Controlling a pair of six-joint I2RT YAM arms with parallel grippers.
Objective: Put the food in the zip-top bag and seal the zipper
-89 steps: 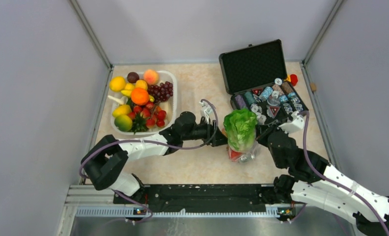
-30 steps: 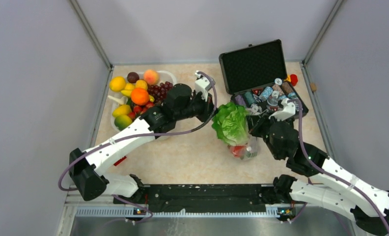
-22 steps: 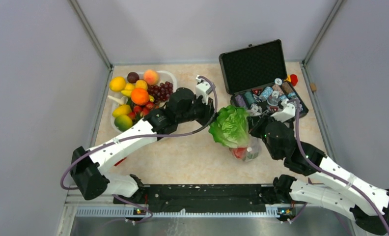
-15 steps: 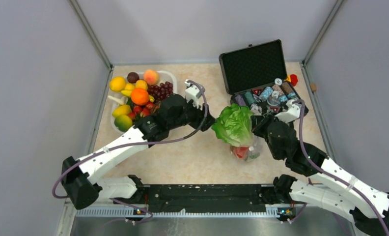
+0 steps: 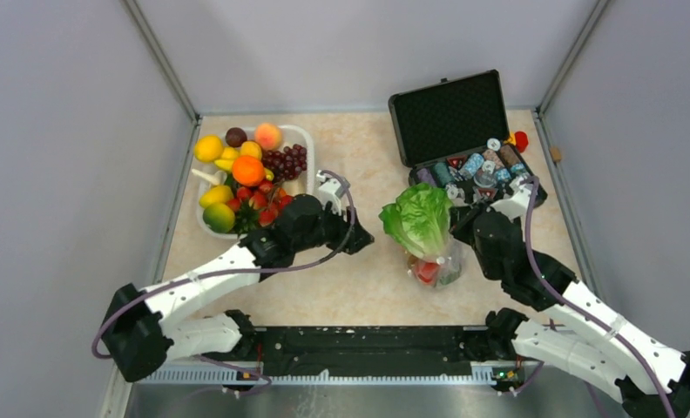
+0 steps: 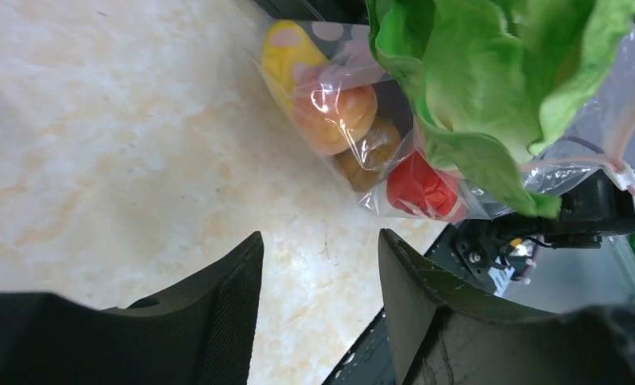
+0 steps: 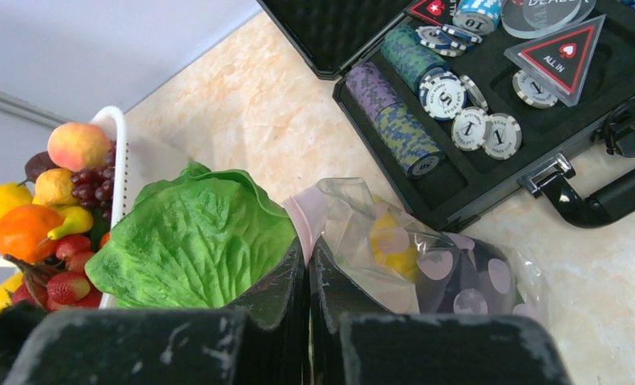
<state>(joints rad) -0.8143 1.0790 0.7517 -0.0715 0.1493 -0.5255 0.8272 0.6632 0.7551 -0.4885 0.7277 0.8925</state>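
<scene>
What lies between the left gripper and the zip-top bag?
Nothing: bare tabletop separates the left gripper from the zip-top bag, shown in the left wrist view.

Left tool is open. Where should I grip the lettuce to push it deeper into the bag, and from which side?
Probably the upper leaves of the lettuce, from its left. Its lower end already sits in the zip-top bag, and the right tool pinches the bag's rim on the right, blocking that side.
</scene>
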